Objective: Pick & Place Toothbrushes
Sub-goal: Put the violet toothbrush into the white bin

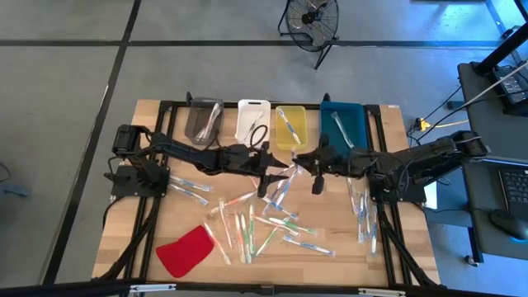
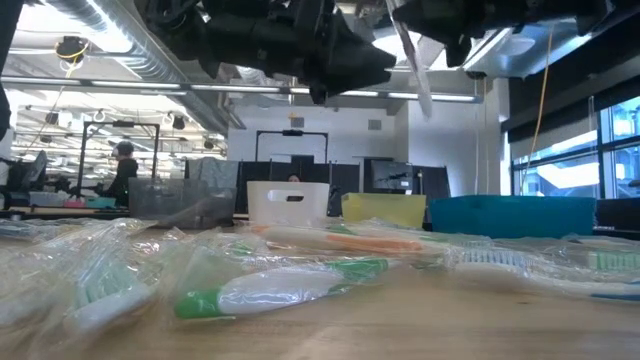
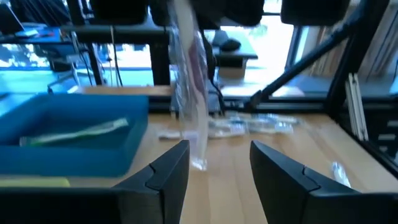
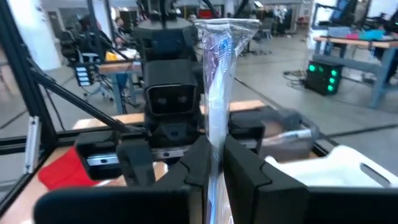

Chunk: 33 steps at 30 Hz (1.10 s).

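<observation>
Our right gripper (image 4: 214, 163) jaws grasp a clear-wrapped purple toothbrush (image 4: 217, 81) mid-worktop, facing our released left gripper (image 3: 219, 165); next, the far-edge bins.

Robotics lab in open-plan office or workshop hall. Wooden table (image 1: 165, 223) on black metal frame, grey concrete floor with dark taped lines, floor fan (image 1: 312, 18). Exposed ceiling ducts (image 2: 130, 50), strip lights, rows of desks with monitors, seated person (image 2: 122, 170), large windows (image 2: 575, 165)
</observation>
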Available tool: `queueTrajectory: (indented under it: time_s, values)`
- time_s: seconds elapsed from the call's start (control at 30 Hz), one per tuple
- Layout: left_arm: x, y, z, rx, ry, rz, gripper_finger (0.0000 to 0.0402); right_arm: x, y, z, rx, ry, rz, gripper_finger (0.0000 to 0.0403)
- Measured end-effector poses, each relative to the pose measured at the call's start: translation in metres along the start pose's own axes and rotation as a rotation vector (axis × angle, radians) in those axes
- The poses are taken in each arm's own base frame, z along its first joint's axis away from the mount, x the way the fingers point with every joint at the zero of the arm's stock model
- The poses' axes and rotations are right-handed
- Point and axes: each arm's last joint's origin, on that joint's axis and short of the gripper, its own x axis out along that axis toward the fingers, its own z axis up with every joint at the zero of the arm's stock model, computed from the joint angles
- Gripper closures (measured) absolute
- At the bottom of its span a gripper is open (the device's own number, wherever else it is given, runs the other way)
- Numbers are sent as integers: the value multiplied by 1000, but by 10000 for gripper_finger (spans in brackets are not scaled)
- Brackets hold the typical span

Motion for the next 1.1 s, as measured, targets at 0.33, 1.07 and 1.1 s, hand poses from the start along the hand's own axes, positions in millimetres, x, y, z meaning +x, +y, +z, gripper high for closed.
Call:
queueTrajectory:
  time_s: [0.33, 1.07, 1.1]
  values:
    - [-1, 8, 13, -43, -129, 16, 239, 12, -3, -5, -22, -22, 44, 367]
    - [-1, 7, 13, -26, -128, 15, 301, 31, -4, -20, 31, -35, 45, 367]
    - [-1, 7, 13, -21, -128, 15, 310, 31, -4, -20, 31, -35, 45, 366]
